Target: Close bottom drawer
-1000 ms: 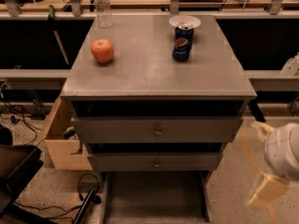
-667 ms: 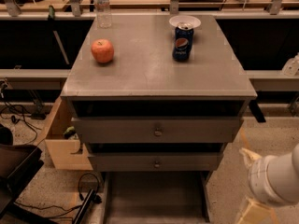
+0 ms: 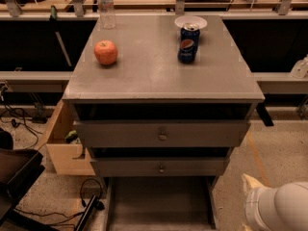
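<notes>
- The long, shallow grey bottom drawer [image 3: 159, 203] stood pulled out at the foot of the grey three-drawer cabinet [image 3: 163, 76].
- The white robot gripper [image 3: 255, 196] hung low, right of the cabinet, near that drawer; clenched or released, I cannot tell.

- Cabinet [image 3: 159, 76], bottom drawer [image 3: 159, 203]: grey.
- Apple [image 3: 106, 52]: red-orange.
- Can [image 3: 187, 44]: blue, red-white logo.
- Bowl [image 3: 179, 22]: white.
- Gripper [image 3: 272, 206], lower right: white, cream edge.
- Box [image 3: 62, 150]: pale wood.

Speckled concrete floor [image 3: 276, 150], black cables [image 3: 23, 115] at left — pale wooden box [image 3: 65, 159], dim light.
</notes>
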